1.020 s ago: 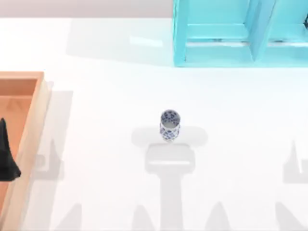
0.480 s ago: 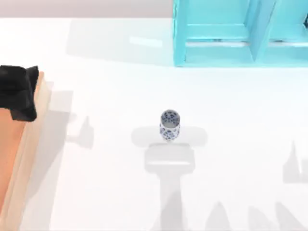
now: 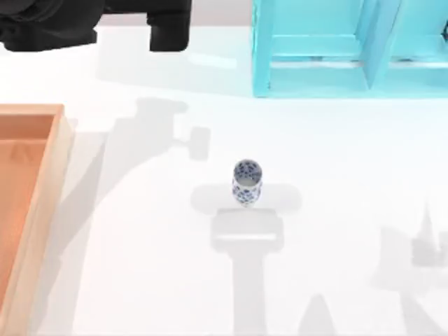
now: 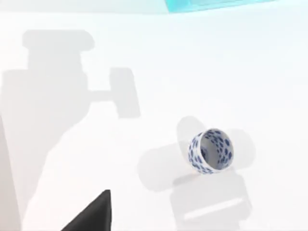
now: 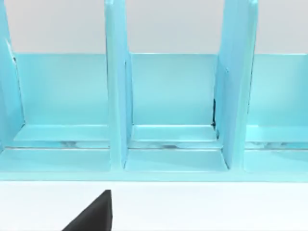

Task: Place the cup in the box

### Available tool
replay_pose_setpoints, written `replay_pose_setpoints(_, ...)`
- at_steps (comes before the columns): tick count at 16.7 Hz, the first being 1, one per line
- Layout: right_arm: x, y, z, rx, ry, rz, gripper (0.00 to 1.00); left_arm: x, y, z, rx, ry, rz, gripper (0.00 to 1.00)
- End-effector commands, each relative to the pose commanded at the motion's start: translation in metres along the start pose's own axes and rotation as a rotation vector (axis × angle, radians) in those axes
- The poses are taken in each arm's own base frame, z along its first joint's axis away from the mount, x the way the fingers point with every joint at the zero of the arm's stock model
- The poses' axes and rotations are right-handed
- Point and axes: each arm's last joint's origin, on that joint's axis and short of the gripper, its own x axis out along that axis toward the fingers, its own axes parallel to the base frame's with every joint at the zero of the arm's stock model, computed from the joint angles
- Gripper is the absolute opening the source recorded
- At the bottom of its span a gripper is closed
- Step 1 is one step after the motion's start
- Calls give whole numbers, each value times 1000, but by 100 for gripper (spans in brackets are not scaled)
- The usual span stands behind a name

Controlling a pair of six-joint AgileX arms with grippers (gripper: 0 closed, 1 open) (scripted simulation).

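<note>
Cup (image 3: pixel 246 182) stands upright near the table's (image 3: pixel 336 175) middle, its pale inside bare, nothing touching it; the left wrist view shows it too (image 4: pixel 211 150). At its 9 o'clock, well apart, the box (image 3: pixel 42 203) lies cut off by the left edge, and the part of its orange floor that shows is bare. At 1 o'clock the turquoise cabinet (image 3: pixel 315 77) is cropped by the top edge; its compartments (image 5: pixel 173 91) look bare. My left arm (image 3: pixel 77 21) reaches across the far left corner at 11 o'clock, its gripper's grip state unclear.
</note>
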Motion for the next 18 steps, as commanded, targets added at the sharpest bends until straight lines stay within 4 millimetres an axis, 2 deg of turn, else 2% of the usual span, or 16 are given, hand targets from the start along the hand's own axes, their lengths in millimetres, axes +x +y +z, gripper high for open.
replay_pose_setpoints(3, 0, 0, 0, 0, 0, 0, 100, 43, -35, 30, -18, 171, 18, 100)
replay_pose_setpoints(6, 0, 0, 0, 0, 0, 0, 100, 92, -64, 43, -43, 318, 64, 100)
replay_pose_setpoints(9, 0, 0, 0, 0, 0, 0, 100, 138, -84, 43, -72, 433, 123, 100)
replay_pose_setpoints(12, 0, 0, 0, 0, 0, 0, 100, 175, -96, 37, -105, 510, 181, 100)
replay_pose_setpoints(18, 0, 0, 0, 0, 0, 0, 100, 227, -100, 21, -170, 597, 272, 100)
